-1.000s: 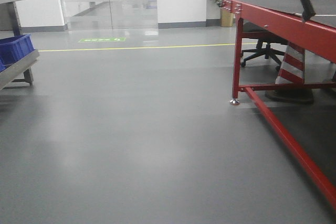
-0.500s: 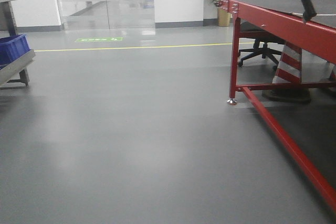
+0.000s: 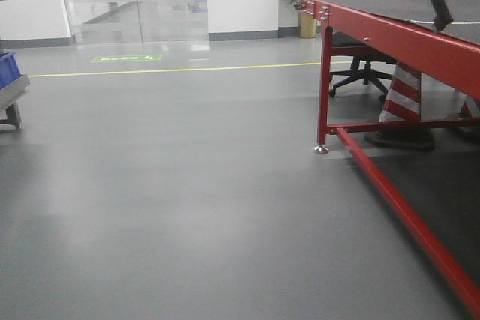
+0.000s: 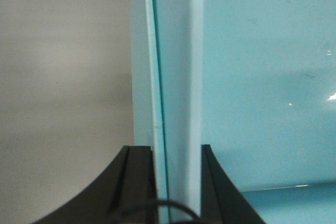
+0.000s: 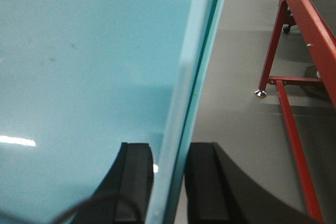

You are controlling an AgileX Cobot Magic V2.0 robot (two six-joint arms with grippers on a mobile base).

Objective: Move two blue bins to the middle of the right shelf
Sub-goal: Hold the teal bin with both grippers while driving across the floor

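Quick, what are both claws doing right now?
Left claw: closed on a light blue bin wall.
Right claw: closed on a light blue bin wall.

You're in an industrial workshop or warehouse hall. Evidence: smooth grey coated floor [image 3: 187, 207] with a yellow painted lane line [image 3: 187, 70] and a green floor marking [image 3: 126, 58], heavy red steel-framed desk [image 3: 390, 35], red-and-white striped traffic cone [image 3: 401, 95] by it, blue plastic bin [image 3: 7, 69] on a grey metal rack [image 3: 15, 89] at far left. Glass-panel doors [image 3: 135, 1] at the back.

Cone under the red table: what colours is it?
The cone has red and white stripes, best seen in the front view.
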